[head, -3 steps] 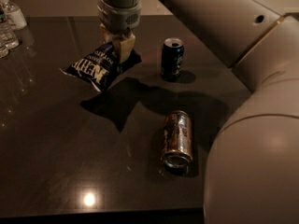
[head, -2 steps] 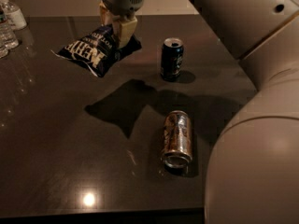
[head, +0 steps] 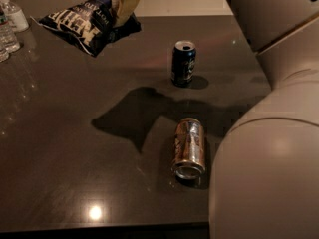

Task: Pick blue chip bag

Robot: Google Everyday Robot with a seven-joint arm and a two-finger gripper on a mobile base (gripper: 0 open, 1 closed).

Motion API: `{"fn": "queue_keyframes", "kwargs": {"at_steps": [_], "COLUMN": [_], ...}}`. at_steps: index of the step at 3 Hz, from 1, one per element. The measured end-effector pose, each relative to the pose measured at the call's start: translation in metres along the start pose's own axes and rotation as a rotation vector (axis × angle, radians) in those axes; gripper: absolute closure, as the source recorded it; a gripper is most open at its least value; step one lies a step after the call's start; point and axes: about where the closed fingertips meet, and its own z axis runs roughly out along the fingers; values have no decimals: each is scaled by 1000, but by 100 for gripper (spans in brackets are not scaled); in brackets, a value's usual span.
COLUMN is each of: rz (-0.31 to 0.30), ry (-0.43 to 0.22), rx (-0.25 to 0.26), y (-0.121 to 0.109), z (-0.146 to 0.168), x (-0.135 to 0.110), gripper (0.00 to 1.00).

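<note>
The blue chip bag (head: pixel 82 24), dark navy with big white block letters, hangs in the air well above the dark table (head: pixel 60 148) at the top left of the camera view. My gripper (head: pixel 122 6) is at the top edge, shut on the bag's right end; only its pale fingers (head: pixel 124 4) show, the rest is cut off. The bag and my arm cast a large shadow at mid table.
A dark blue soda can (head: pixel 183 62) stands upright at mid table. A silver can (head: pixel 189 146) lies on its side nearer the front. Clear water bottles (head: pixel 10 24) stand at the far left edge. My pale arm (head: pixel 269 148) fills the right side.
The gripper has risen with the blue chip bag in it, lifting the bag higher towards the top of the view. The cans have not moved.
</note>
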Motion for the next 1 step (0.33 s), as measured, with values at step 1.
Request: {"fn": "queue_keyframes", "kwargs": {"at_steps": [1], "rz": [-1], "ry": [-1], "rx": [27], "y": [-8], "z": [2], "x": [0], "gripper": [100]}}
